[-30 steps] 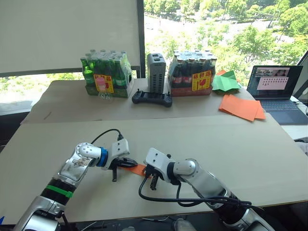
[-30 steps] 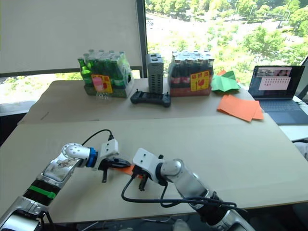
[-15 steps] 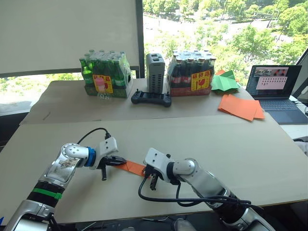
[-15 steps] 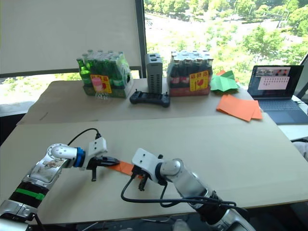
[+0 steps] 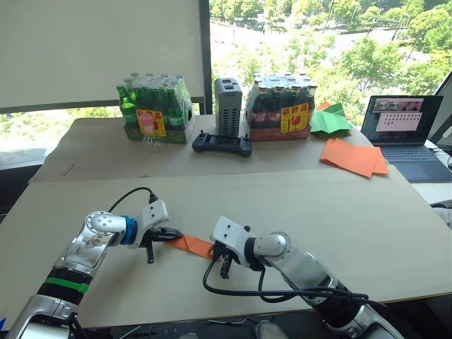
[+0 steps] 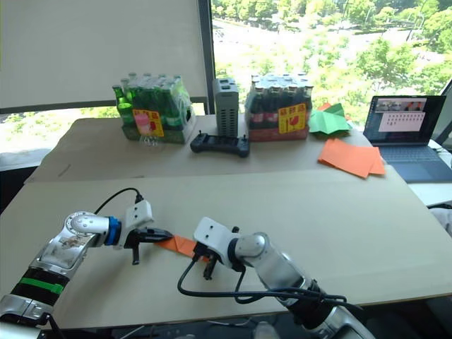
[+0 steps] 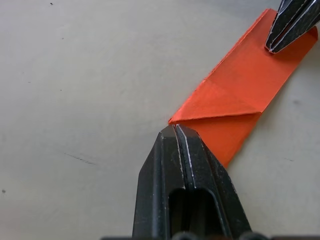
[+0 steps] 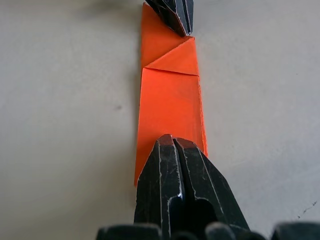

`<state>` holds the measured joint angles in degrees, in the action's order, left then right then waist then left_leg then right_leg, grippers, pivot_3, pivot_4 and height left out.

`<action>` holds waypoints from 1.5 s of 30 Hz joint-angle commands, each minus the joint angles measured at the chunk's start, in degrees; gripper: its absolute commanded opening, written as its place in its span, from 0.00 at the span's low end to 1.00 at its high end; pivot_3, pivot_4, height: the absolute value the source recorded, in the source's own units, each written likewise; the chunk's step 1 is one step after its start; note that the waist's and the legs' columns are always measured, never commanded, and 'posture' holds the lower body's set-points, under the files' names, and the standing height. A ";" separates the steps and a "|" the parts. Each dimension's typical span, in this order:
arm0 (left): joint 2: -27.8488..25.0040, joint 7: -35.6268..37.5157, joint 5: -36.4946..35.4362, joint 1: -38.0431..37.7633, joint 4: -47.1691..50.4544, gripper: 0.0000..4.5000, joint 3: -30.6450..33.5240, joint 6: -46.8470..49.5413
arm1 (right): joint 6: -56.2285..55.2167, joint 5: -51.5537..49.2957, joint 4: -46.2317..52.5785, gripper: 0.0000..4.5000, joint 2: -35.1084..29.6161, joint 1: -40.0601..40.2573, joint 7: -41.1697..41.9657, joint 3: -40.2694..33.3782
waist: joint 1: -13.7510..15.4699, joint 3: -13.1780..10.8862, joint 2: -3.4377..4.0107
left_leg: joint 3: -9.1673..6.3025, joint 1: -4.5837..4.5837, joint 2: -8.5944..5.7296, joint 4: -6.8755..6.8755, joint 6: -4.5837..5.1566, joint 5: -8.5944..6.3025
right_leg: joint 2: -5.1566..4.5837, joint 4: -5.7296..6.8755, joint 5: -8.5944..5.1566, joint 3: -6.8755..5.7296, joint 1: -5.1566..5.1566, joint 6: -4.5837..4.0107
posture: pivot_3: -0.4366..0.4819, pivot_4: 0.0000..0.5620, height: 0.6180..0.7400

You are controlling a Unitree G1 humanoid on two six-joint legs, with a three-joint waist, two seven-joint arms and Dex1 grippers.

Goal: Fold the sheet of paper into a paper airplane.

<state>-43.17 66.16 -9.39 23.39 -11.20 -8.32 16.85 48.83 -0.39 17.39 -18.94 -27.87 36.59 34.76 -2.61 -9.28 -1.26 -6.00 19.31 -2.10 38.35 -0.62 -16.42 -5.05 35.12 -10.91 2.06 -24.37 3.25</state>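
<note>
The narrow, folded bright orange paper strip is lying flat on the pale tabletop. The left gripper and right gripper are pressing its opposite ends, each with fingers closed together, apparently pinning rather than pinching it.
</note>
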 commanded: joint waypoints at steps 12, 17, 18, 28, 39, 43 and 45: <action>-1.45 -7.03 -19.70 -13.94 27.59 0.00 18.68 20.65 | 6.08 -6.01 12.95 0.21 0.71 0.60 -1.88 -13.18 | 0.11 -0.10 -0.12 | 0.06 1.45 -0.09 0.02 -0.10 0.06 | -0.16 0.20 0.43 0.03 -1.62 -0.62 | 0.48 0.27 0.86; -2.02 -9.01 -24.65 -17.84 32.32 0.00 22.66 25.22 | 5.24 -12.96 19.77 0.58 0.14 2.29 0.21 -21.22 | 0.16 -0.11 -0.12 | 0.08 1.59 -0.08 0.03 -0.16 0.09 | -0.15 0.27 0.52 0.00 -1.76 -0.72 | 0.48 0.27 0.86; -2.17 -9.26 -24.86 -18.62 32.76 0.00 22.80 25.44 | 5.12 -15.51 21.42 0.68 -0.11 3.22 1.72 -22.23 | 0.18 -0.11 -0.12 | 0.09 1.57 -0.08 0.03 -0.16 0.09 | -0.14 0.27 0.54 -0.01 -1.75 -0.73 | 0.48 0.27 0.86; -2.25 -13.03 -26.32 -19.90 34.37 0.72 22.59 26.90 | 0.59 -19.18 18.70 1.00 -2.05 5.29 5.10 -15.28 | -0.01 -0.11 -0.13 | 0.22 1.41 0.01 0.06 -0.23 0.14 | -0.06 0.37 0.59 -0.02 -1.69 -0.81 | 0.48 0.27 0.86; -3.24 -13.45 -29.37 -22.11 35.19 0.93 24.72 28.39 | -4.85 -16.57 6.59 1.00 1.35 1.82 4.97 -8.34 | 0.04 -0.11 -0.13 | 0.20 1.40 0.00 0.10 -0.25 0.15 | -0.07 0.54 0.59 -0.01 -1.71 -0.83 | 0.48 0.27 0.86; -3.71 -13.89 -30.36 -22.81 35.52 0.93 25.50 28.48 | -5.91 -14.51 4.14 1.00 1.10 1.76 4.08 -7.53 | 0.19 -0.11 -0.13 | 0.20 1.41 -0.02 0.14 -0.26 0.16 | -0.08 0.56 0.60 -0.01 -1.71 -0.83 | 0.48 0.27 0.86; -3.87 -13.87 -30.53 -23.15 35.67 0.93 25.57 28.34 | -6.96 -13.20 2.38 1.00 1.14 1.37 3.36 -7.65 | 0.16 -0.11 -0.13 | 0.20 1.41 -0.02 0.17 -0.26 0.16 | -0.08 0.57 0.59 -0.01 -1.71 -0.83 | 0.48 0.27 0.86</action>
<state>-46.22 52.33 -38.69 0.23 22.37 15.58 45.21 43.91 -14.23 19.57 -18.29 -25.45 40.61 27.66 -2.45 -9.39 -1.40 -5.80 20.73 -2.12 38.54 -0.88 -16.27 -5.13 35.70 -10.32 2.05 -26.07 2.42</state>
